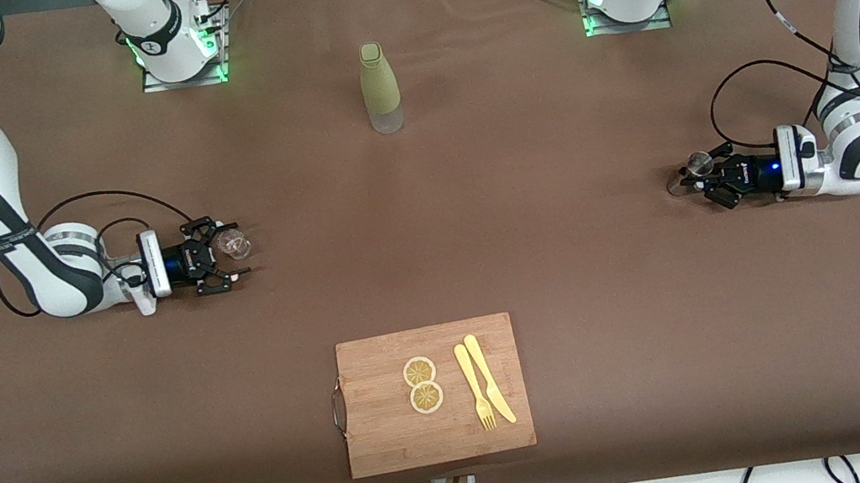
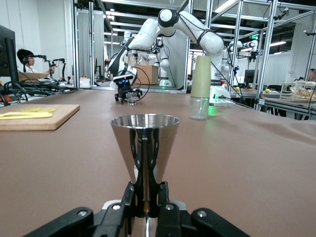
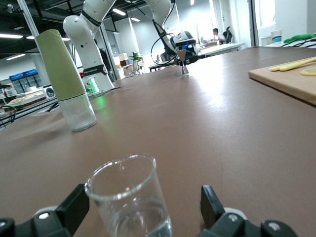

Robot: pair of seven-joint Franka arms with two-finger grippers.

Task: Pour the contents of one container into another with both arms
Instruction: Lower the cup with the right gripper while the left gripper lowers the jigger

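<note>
Brown tabletop: left end effector [image 1: 695, 177] clamps a steel cup [image 2: 144, 142]; right end effector [image 1: 227, 255], released, flanks a glass [image 3: 129, 196].

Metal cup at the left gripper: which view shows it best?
Left wrist view: the metal cup fills the frame, upright on the table, right at the left gripper. Front view shows it small. Right wrist view shows it tiny, at the distant arm.
</note>
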